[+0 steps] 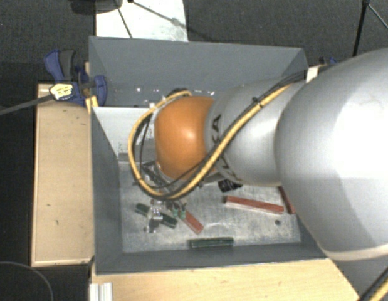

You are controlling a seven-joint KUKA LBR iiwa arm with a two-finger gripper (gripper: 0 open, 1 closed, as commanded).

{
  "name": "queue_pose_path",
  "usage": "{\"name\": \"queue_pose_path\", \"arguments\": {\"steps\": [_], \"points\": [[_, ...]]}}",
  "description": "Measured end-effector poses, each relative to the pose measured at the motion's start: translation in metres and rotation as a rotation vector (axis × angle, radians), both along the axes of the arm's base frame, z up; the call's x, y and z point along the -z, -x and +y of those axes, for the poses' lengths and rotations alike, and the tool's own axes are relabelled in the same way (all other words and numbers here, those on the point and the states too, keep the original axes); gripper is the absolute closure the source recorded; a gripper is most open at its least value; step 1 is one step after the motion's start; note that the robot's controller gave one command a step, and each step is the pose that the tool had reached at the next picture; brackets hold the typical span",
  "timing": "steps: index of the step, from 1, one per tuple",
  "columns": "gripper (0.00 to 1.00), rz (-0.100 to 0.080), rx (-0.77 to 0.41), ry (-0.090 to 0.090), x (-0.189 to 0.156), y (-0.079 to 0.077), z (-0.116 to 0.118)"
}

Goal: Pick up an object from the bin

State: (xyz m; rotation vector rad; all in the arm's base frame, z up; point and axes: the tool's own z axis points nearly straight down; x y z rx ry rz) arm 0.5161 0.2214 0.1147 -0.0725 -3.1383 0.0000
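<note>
Orange-capped at its wrist, the gripper is seen low over the front-left part of the bin's floor, its pale metal tip set among a small cluster of dark green pieces. How wide its grip is set cannot be made out, and nothing can be confirmed as held in it. Whether the cluster is touched cannot be told either. Just to the right of the tip a short reddish-brown stick is laid at a slant on the floor. Further right, well apart from the gripper, a long red-brown strip is laid nearly flat across the floor, partly overhung by the arm. Against the front wall a dark green bar is lodged lengthwise. Above the gripper the rounded orange cover is looped by yellow-and-black cables, which are carried back along the thick silver arm entering from the right. All is enclosed by the grey metal bin.
</note>
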Motion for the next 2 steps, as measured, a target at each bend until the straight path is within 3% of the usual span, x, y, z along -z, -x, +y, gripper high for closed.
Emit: {"name": "queue_pose_path", "arguments": {"steps": [1,2], "points": [[0.0,-0.003,0.082,-0.001,0.0421,0.0049,0.0122],[1.0,-0.007,0.266,-0.004,0.0421,0.0142,0.0084]]}}
